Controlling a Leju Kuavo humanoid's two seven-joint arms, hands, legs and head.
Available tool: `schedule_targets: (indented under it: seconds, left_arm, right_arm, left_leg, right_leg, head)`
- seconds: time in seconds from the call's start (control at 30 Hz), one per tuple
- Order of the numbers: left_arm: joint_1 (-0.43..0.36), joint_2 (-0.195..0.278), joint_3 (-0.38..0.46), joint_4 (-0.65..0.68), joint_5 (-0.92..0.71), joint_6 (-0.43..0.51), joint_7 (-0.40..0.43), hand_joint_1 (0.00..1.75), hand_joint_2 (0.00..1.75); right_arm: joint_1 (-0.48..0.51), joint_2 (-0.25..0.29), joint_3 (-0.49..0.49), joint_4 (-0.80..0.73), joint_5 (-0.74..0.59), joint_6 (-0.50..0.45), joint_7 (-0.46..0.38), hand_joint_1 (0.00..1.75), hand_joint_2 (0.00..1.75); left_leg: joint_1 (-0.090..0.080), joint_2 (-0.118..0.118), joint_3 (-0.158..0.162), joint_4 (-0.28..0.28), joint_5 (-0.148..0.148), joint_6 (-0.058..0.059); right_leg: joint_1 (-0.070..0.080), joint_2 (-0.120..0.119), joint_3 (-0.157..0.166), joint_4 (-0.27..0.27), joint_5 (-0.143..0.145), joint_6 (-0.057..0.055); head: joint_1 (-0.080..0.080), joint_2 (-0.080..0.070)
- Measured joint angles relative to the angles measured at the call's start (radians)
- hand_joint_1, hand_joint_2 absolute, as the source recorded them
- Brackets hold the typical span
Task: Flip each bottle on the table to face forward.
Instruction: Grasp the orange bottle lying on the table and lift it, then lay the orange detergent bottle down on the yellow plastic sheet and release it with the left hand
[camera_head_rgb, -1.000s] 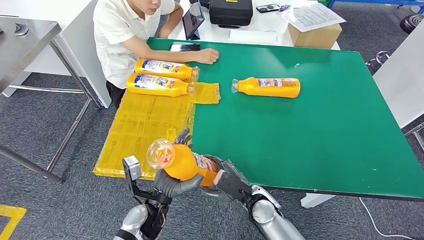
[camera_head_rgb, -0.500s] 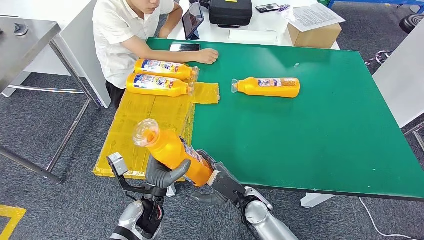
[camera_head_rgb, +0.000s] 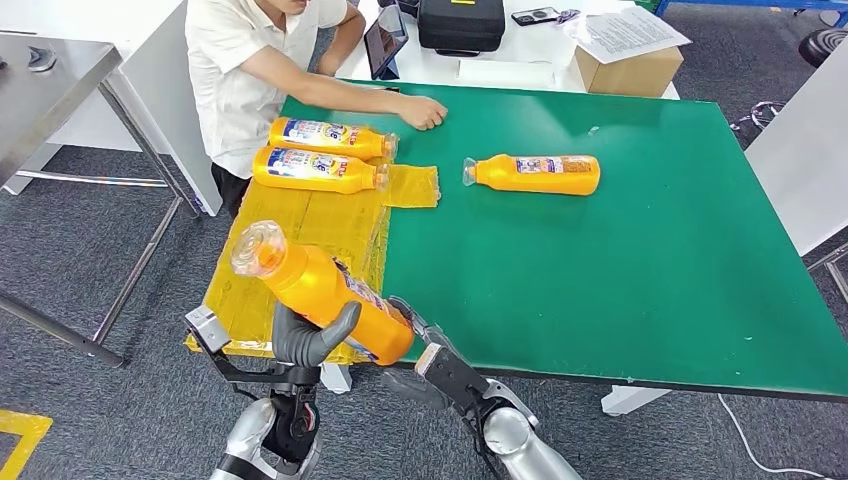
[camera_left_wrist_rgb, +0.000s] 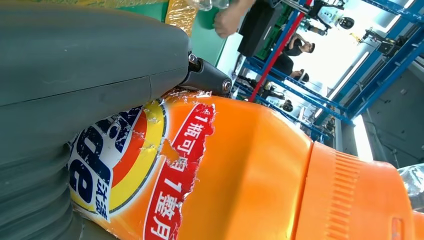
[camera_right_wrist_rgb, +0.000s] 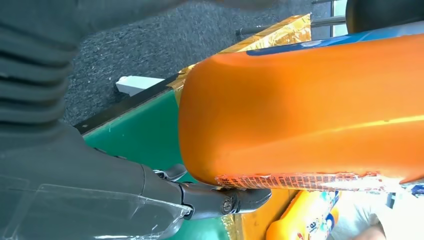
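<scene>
Above table edge, tilted orange bottle (camera_head_rgb: 330, 300)

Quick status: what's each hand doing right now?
Left hand: grips the orange bottle around its body.
Right hand: its fingers are at the bottle's base; a firm hold cannot be told.

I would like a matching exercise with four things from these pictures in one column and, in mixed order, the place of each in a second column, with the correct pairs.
Things:
1. held bottle
2. lone bottle
3. black case
4. cardboard box

Places:
A. lying alone on the green table
B. on the white table, under papers
C. between the left hand and right hand
D. on the white table, beside a tablet

Pairs: 1-C, 2-A, 3-D, 4-B
</scene>
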Motion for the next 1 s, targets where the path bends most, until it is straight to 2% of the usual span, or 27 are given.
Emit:
schedule_targets:
  seconds: [0.1,0.17,0.2,0.3,0.37,0.5,0.57,0.6,0.7,0.77,0.9,1.0]
  left_arm:
    - [-0.002,0.000,0.005,-0.007,0.002,0.037,-0.009,1.75,1.75]
    - [-0.009,0.002,0.015,-0.016,-0.031,0.111,-0.027,1.75,1.75]
    - [-0.015,0.005,0.018,-0.018,-0.084,0.177,-0.042,1.75,1.75]
    - [-0.043,0.034,0.006,-0.007,-0.405,0.442,-0.090,1.73,1.75]
    - [-0.068,0.064,-0.014,0.015,-0.659,0.572,-0.072,1.68,1.75]
    - [-0.103,0.107,-0.046,0.070,-1.033,0.663,0.040,1.58,1.75]
    - [-0.118,0.119,-0.055,0.092,-1.150,0.677,0.094,1.46,1.75]
    - [-0.124,0.123,-0.057,0.101,-1.184,0.677,0.111,1.45,1.75]
    - [-0.137,0.128,-0.056,0.116,-1.171,0.614,0.117,1.65,1.75]
    - [-0.141,0.127,-0.054,0.119,-1.160,0.557,0.120,1.73,1.75]
    - [-0.175,0.140,-0.073,0.167,-1.329,0.514,0.238,1.75,1.75]
    - [-0.223,0.146,-0.085,0.241,-1.403,0.489,0.295,1.75,1.75]
  right_arm:
    - [0.010,0.004,-0.001,-0.007,0.031,-0.081,-0.009,0.00,0.00]
    - [0.027,0.007,-0.006,-0.021,0.075,-0.205,-0.026,0.00,0.00]
    - [0.040,0.009,-0.014,-0.035,0.105,-0.296,-0.038,0.00,0.00]
    - [0.086,0.017,-0.077,-0.101,0.191,-0.618,-0.102,0.00,0.00]
    - [0.116,0.035,-0.177,-0.176,0.258,-0.749,-0.153,0.00,0.00]
    - [0.151,0.105,-0.430,-0.372,0.371,-0.778,-0.184,0.00,0.00]
    - [0.156,0.134,-0.524,-0.452,0.391,-0.780,-0.185,0.00,0.00]
    - [0.158,0.146,-0.557,-0.481,0.395,-0.780,-0.186,0.00,0.00]
    - [0.166,0.180,-0.622,-0.529,0.383,-0.767,-0.187,0.00,0.00]
    - [0.170,0.194,-0.642,-0.538,0.357,-0.760,-0.187,0.00,0.00]
    - [0.183,0.198,-0.638,-0.540,0.289,-0.771,-0.188,0.00,0.00]
    - [0.185,0.198,-0.625,-0.539,0.264,-0.772,-0.188,0.00,1.31]
  left_leg:
    - [0.000,0.000,0.000,0.000,0.000,0.000]
    - [0.000,0.000,0.000,0.000,0.000,0.000]
    - [0.000,-0.001,0.000,0.000,0.000,0.000]
    - [0.000,-0.001,0.000,0.000,0.000,0.000]
    - [0.000,-0.001,0.000,0.000,0.000,0.000]
    - [0.000,-0.001,0.000,0.000,0.000,0.000]
    - [0.000,-0.001,0.000,0.000,0.000,0.000]
    - [0.000,-0.001,0.000,0.000,0.000,0.000]
    - [0.000,0.000,0.000,0.000,0.000,0.000]
    - [0.000,0.000,0.000,0.000,0.000,0.000]
    - [0.000,0.000,0.000,0.000,0.000,0.000]
    - [0.000,0.000,0.000,0.000,0.000,0.000]
  right_leg:
    - [0.000,0.000,0.000,0.000,0.000,0.000]
    - [0.000,0.000,0.000,0.000,0.000,0.000]
    - [0.000,0.000,0.000,0.000,0.000,0.000]
    - [0.000,-0.001,0.000,0.000,0.000,0.000]
    - [0.000,-0.001,0.000,0.000,0.000,0.000]
    - [0.000,-0.001,0.000,0.000,0.000,0.000]
    - [0.000,-0.001,0.000,0.000,0.000,0.000]
    - [0.000,-0.001,0.000,0.000,0.000,0.000]
    - [0.000,0.000,0.000,0.000,0.001,0.000]
    - [0.000,0.000,0.000,0.000,0.000,0.000]
    - [0.000,0.000,0.000,0.000,0.000,0.000]
    - [0.000,0.000,0.000,0.000,0.000,0.000]
  head:
    - [0.000,0.000]
    - [0.000,0.000]
    - [0.000,0.000]
    - [0.000,0.000]
    - [0.000,0.000]
    - [0.000,0.000]
    - [0.001,0.000]
    - [0.000,0.000]
    - [0.000,0.000]
    - [0.000,0.000]
    - [0.000,0.000]
    - [0.000,0.000]
